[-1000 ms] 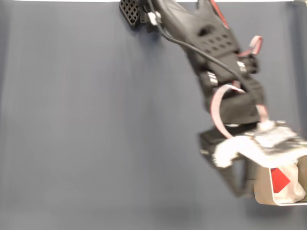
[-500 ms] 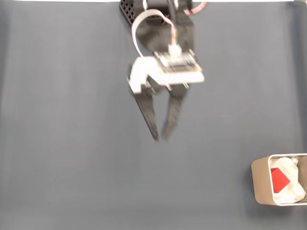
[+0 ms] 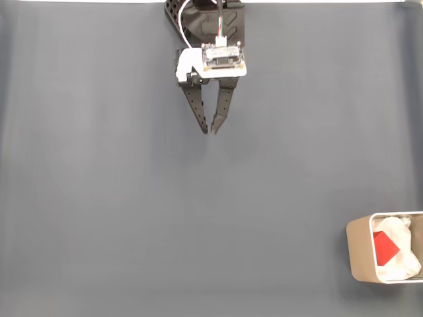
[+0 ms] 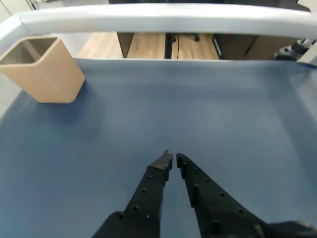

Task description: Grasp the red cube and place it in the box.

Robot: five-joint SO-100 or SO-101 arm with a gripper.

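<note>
Pincer (image 3: 209, 132) nearly closed, empty, above mat (image 3: 99, 198)

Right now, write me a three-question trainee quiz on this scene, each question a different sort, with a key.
1. True or false: the red cube lies inside the box.
2. Multiple choice: in the fixed view, the gripper is at A) the top centre, B) the lower right, C) the left edge.
3. Fill in: in the wrist view, the box stands at the upper ____ of the picture.

Key: 1 true; 2 A; 3 left. The gripper has its fingertips nearly together, with nothing between them, over the bare blue-grey mat, well apart from the box.
</note>
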